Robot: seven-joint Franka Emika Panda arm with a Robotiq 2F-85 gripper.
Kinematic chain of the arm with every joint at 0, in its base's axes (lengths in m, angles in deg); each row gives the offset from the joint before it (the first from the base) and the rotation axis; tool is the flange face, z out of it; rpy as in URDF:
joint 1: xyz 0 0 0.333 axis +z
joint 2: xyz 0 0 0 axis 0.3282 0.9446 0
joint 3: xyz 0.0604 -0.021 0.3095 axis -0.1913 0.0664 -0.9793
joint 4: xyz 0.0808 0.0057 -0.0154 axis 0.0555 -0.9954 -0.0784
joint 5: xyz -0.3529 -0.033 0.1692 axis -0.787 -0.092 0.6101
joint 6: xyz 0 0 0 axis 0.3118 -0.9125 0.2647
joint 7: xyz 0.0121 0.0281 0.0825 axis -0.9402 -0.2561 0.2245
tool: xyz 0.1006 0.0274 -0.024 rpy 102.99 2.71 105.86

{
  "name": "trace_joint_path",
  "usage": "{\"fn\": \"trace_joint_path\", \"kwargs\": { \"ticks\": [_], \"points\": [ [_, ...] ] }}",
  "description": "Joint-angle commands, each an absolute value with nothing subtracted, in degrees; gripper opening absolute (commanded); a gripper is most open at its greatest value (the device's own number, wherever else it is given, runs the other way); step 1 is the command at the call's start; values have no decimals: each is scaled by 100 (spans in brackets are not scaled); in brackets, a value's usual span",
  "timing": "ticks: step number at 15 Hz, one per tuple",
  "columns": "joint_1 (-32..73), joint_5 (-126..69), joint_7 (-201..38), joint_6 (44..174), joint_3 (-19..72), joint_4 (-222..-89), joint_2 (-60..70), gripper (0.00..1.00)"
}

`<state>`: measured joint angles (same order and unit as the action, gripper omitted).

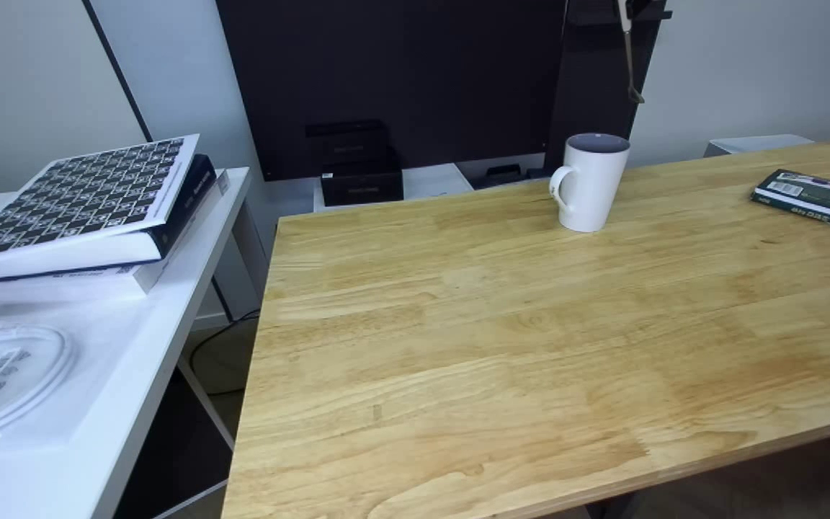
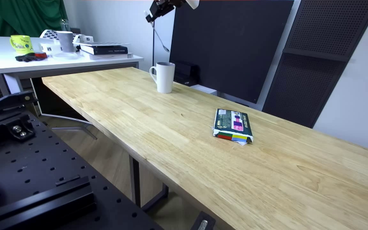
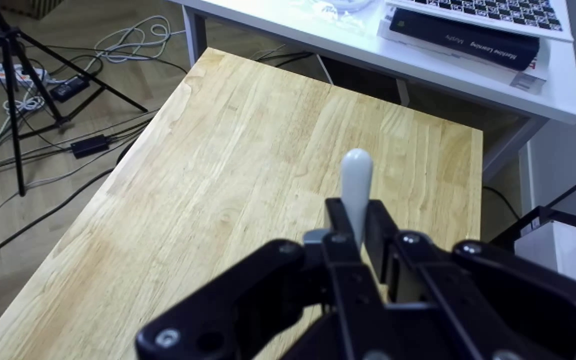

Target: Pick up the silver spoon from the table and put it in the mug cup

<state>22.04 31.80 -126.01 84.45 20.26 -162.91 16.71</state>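
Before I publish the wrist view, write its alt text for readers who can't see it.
A black gripper holds the silver spoon, only its white handle end showing, above a light wooden table. Beyond the table's edge, a white desk bears stacked books; a black tripod stands on the floor.

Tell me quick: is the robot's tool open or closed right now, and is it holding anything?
The tool: closed, holding the silver spoon by its white handle.

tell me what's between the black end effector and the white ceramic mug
In both exterior views, the slender white-handled metallic spoon hangs there, held by the black end effector, its bowl apart from the white ceramic mug.
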Motion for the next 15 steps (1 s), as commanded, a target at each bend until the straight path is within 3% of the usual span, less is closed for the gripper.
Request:
{"fn": "trace_joint_path", "kwargs": {
  "ticks": [1,15],
  "points": [
    [2157,3376,-12648,8203,2047,-15997,1819,3],
    [2073,3510,-12688,7798,2059,-14950,2700,3]
  ]
}}
